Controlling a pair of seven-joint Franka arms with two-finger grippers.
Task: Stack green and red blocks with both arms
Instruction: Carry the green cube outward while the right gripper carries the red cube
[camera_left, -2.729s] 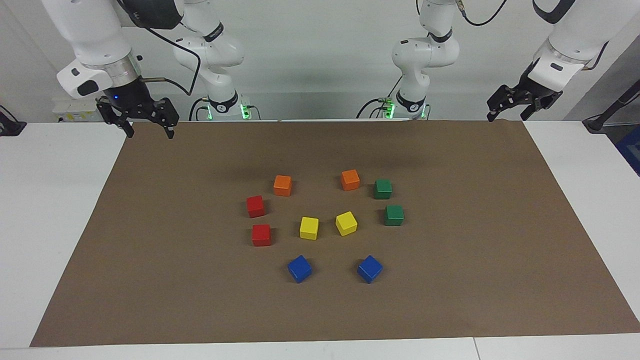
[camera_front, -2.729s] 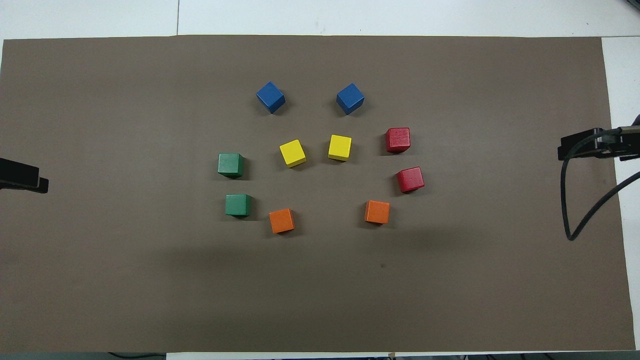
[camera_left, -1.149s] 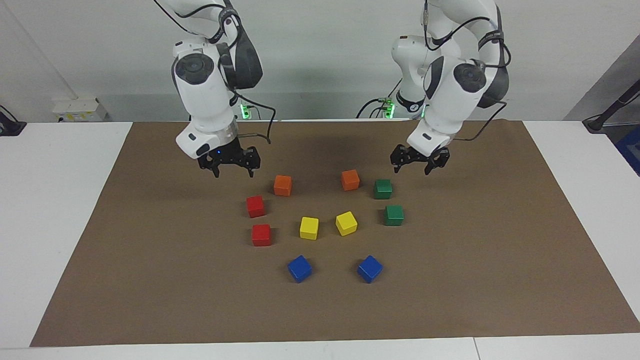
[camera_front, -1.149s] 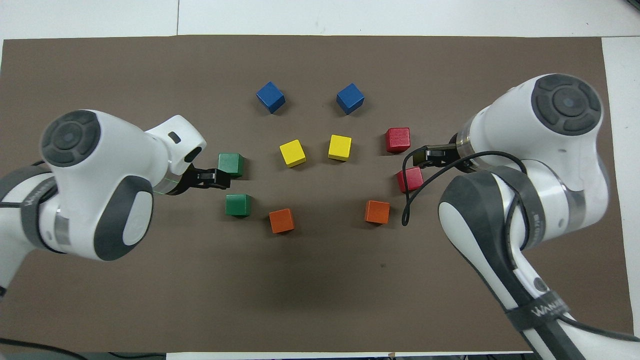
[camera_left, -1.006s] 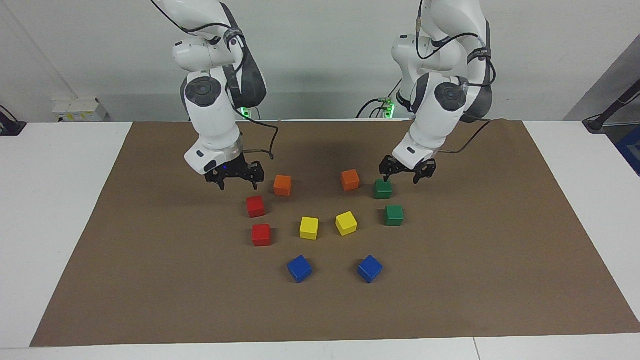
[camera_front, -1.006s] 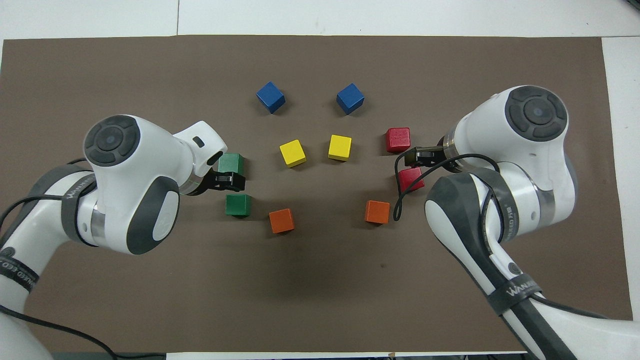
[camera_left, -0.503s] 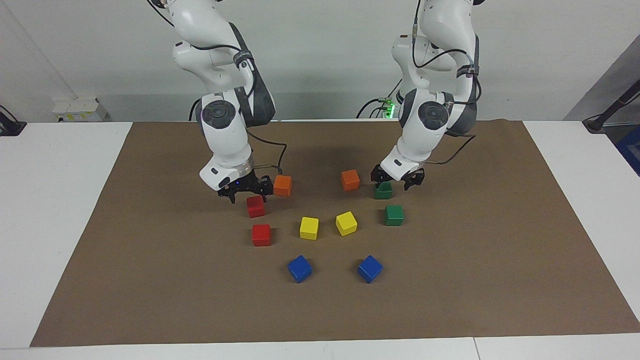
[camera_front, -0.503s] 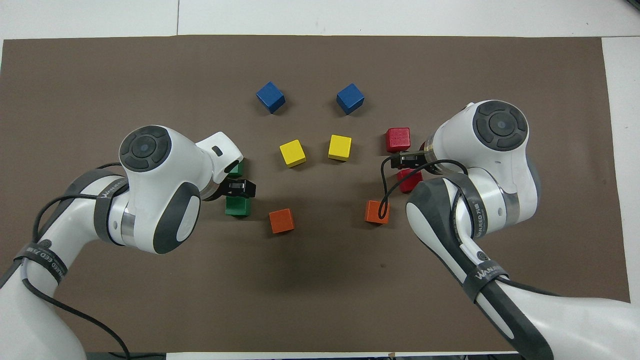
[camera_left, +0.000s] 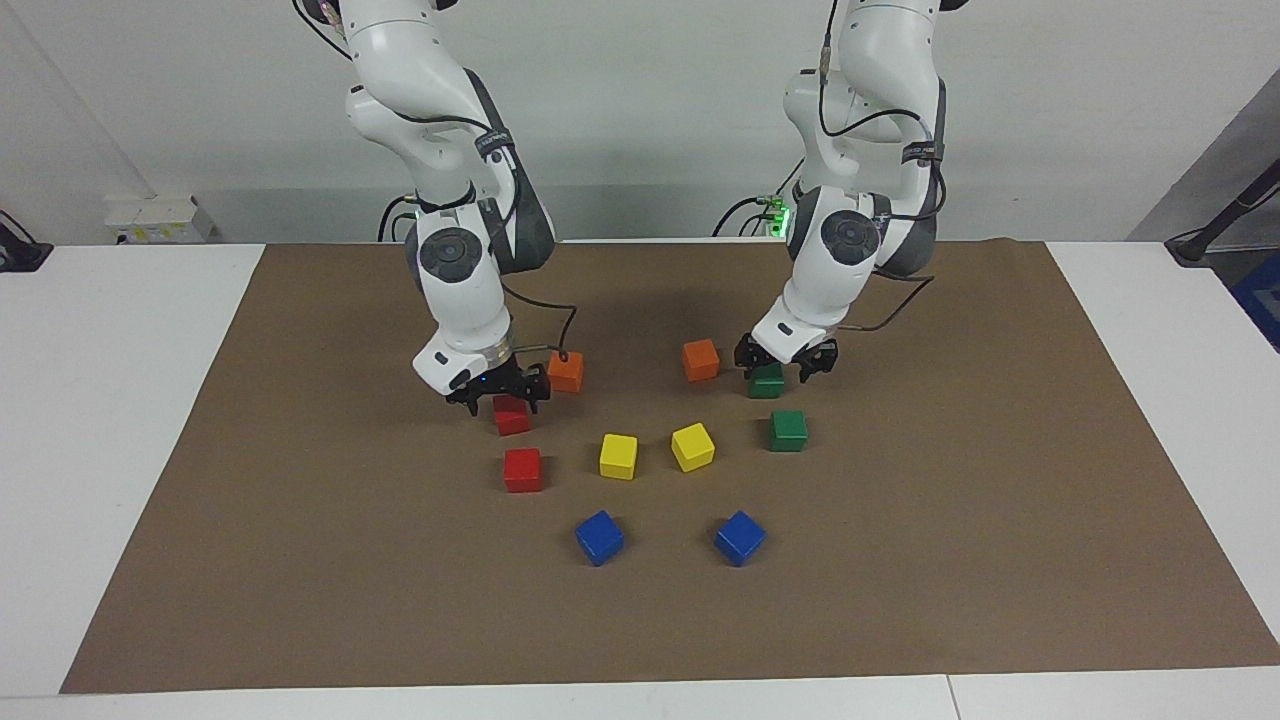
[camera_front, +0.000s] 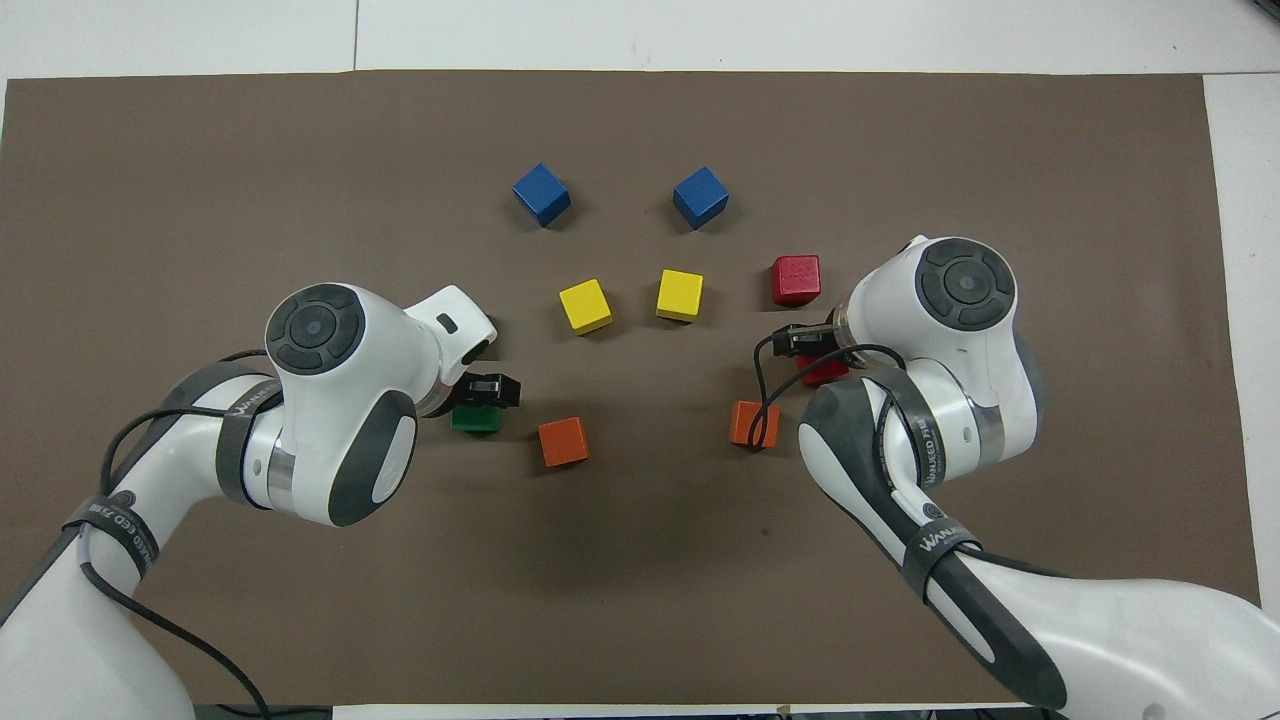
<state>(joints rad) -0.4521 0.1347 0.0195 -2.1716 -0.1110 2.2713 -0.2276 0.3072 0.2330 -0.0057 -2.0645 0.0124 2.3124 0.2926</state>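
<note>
Since a second ago both arms have been lowered towards the blocks. The left gripper (camera_left: 786, 364) is now above the green block nearer to the robots (camera_left: 767, 382), and the right gripper (camera_left: 498, 392) above the red block nearer to the robots (camera_left: 511, 416); both blocks are lying on the brown mat (camera_left: 950, 520) that covers the surface. The jaws of both grippers are spread wide, and nothing is pinched yet. The fingertips are not yet touching the mat, and the blocks are partly hidden by the grippers. The second green block (camera_left: 788, 430) and the second red block (camera_left: 522, 469) are standing farther from the robots, untouched, and no stack is built. It is judged that the reach is not finished and the lowering of the grippers is the next step, so the task is only at its beginning
</note>
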